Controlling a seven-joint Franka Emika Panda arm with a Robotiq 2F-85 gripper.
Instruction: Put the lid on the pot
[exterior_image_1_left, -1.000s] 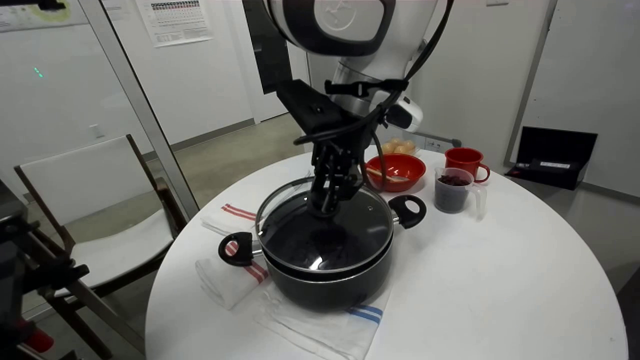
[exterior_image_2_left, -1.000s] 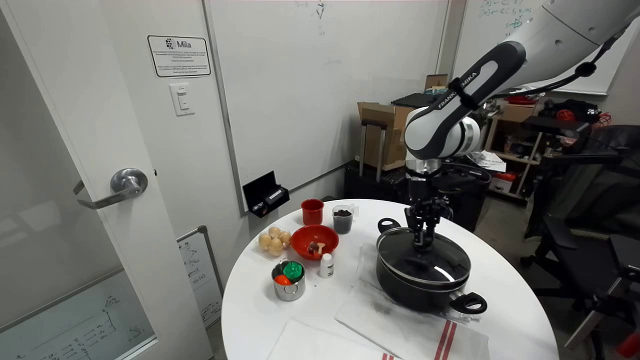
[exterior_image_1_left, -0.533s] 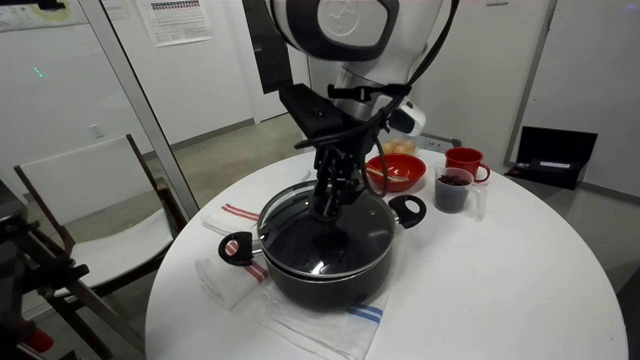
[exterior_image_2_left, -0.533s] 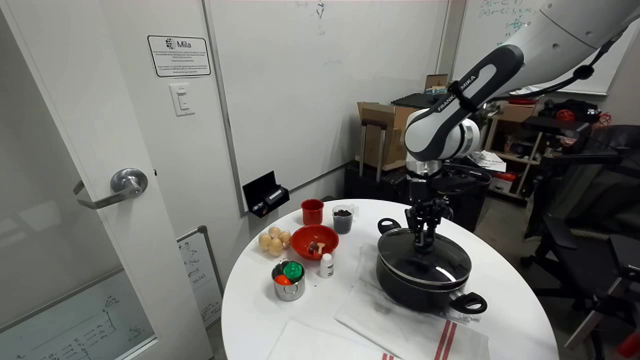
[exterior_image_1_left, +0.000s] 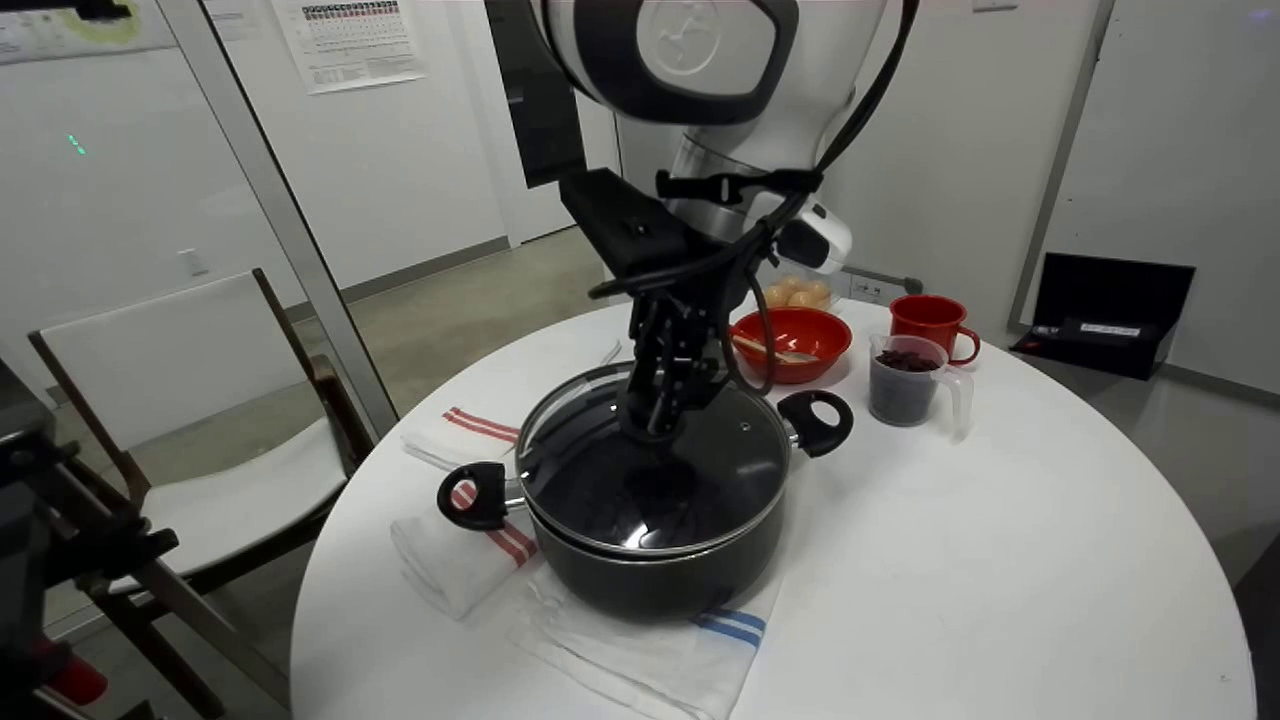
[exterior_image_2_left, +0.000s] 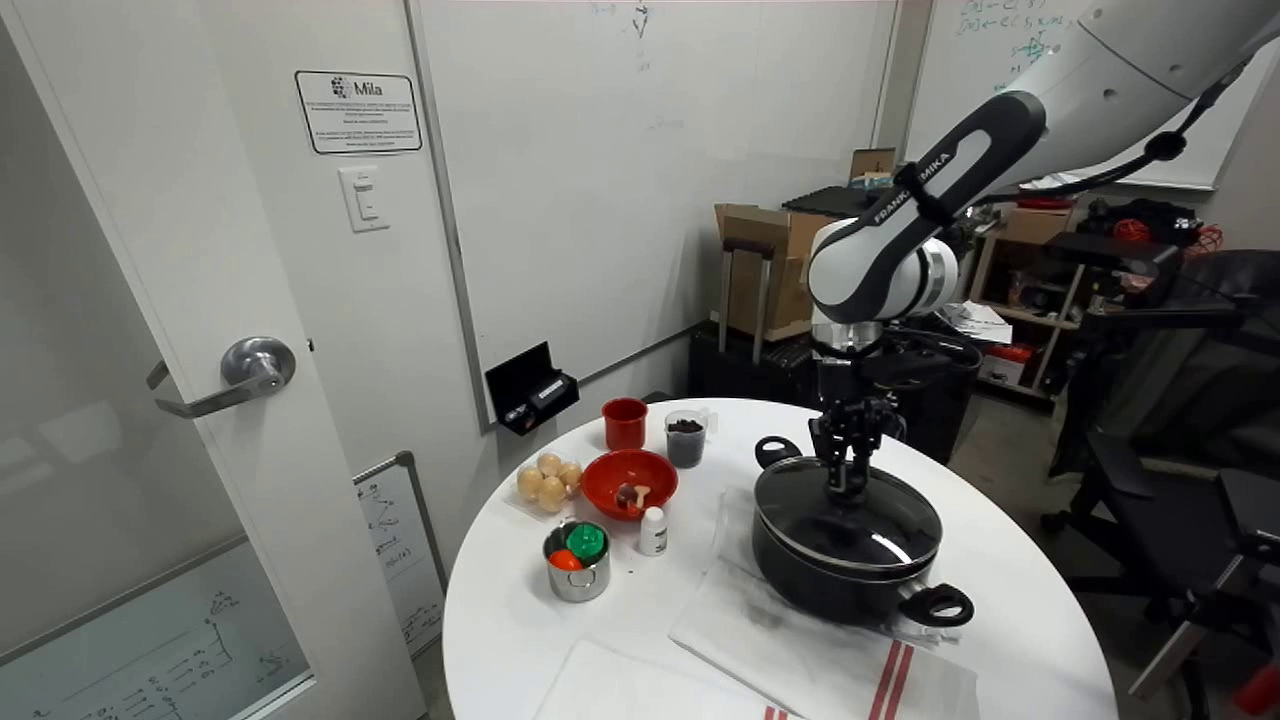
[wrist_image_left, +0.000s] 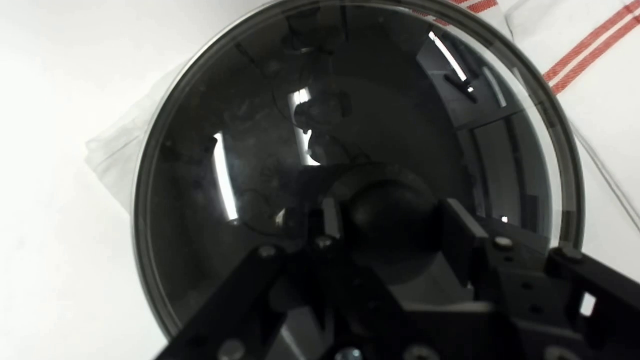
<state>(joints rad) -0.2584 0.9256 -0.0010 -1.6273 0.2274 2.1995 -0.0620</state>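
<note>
The clear glass lid (exterior_image_1_left: 650, 500) with a thin metal rim covers the mouth of the black pot (exterior_image_1_left: 660, 590). It also shows in an exterior view (exterior_image_2_left: 885, 530), over the pot (exterior_image_2_left: 830, 590). The lid lies nearly level at the pot's rim. A thin dark strip shows between the two rims at the front, so I cannot tell whether they touch all round. My gripper (wrist_image_left: 395, 225) has its fingers on both sides of the dark centre knob of the lid (wrist_image_left: 360, 115), shut on it. The pot's inside is seen only darkly through the glass.
The pot stands on striped towels (exterior_image_1_left: 650, 660) on a round white table (exterior_image_1_left: 1000, 560). Behind it are a red bowl (exterior_image_1_left: 820, 345), a red mug (exterior_image_1_left: 925, 318) and a measuring cup (exterior_image_1_left: 905, 395). A metal cup (exterior_image_2_left: 578, 580) and a white bottle (exterior_image_2_left: 653, 535) stand nearby.
My gripper and the lid have come down slightly and closer to the pot's rim since one second ago. Over the last half second they have hardly moved.
</note>
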